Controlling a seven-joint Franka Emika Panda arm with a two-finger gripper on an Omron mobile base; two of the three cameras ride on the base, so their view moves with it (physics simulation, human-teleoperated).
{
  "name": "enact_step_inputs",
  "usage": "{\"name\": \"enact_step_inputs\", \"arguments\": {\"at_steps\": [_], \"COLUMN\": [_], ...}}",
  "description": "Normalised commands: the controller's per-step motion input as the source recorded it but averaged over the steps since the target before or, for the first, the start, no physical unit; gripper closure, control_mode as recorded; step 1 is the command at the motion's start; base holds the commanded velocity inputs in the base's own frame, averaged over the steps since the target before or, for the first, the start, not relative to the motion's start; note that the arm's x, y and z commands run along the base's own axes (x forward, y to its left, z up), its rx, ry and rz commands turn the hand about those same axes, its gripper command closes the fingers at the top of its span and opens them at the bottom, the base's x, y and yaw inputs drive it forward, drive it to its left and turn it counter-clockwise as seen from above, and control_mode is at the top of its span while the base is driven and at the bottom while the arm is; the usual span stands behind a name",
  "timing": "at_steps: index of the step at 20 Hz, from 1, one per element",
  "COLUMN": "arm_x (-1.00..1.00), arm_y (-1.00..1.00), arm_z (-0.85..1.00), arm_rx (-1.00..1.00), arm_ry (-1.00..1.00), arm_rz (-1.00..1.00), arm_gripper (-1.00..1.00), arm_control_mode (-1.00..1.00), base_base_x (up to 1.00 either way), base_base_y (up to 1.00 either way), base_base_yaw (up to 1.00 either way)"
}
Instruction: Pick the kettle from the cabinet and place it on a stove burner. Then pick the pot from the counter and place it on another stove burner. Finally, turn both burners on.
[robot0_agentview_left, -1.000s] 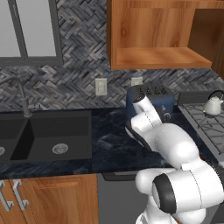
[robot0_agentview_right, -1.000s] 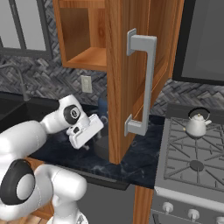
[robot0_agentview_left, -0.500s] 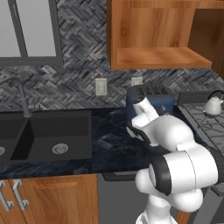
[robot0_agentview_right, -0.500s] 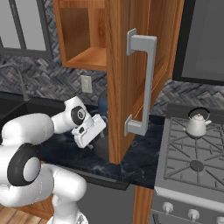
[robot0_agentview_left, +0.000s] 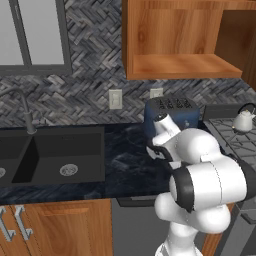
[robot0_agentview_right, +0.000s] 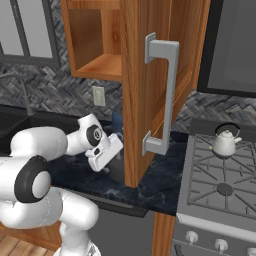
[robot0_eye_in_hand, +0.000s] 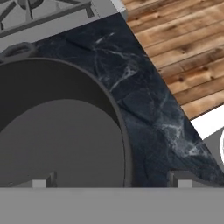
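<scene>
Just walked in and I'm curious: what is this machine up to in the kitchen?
The arm is moving cookware onto the stove. The white kettle already stands on a back burner, and the cabinet door hangs open. Now the open end effector hovers low over the rim of the grey pot, which sits on the dark counter beside the stove, not yet gripped.

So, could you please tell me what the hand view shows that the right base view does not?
Hand view: the pot close up, its rim passing between the fingertips of the open hand, one side handle toward the stove, plus the wooden floor. Right base view: the kettle standing on the stove's back grate, and the cabinet with its door swung open, silver handle facing out. Both: the counter, the stove and the hand.
</scene>
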Motion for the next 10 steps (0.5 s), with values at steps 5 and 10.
{"name": "enact_step_inputs", "arguments": {"at_steps": [5,10], "arm_x": [-0.02,-0.02], "arm_y": [0.00,0.00], "arm_z": [-0.30,-0.29], "arm_rx": [0.00,0.01], "arm_ry": [-0.09,-0.09], "arm_rz": [-0.07,-0.07], "arm_gripper": [-1.00,-1.00], "arm_control_mode": [-1.00,-1.00], "base_base_x": [0.00,0.00], "base_base_y": [0.00,0.00], "base_base_yaw": [0.00,0.00]}}
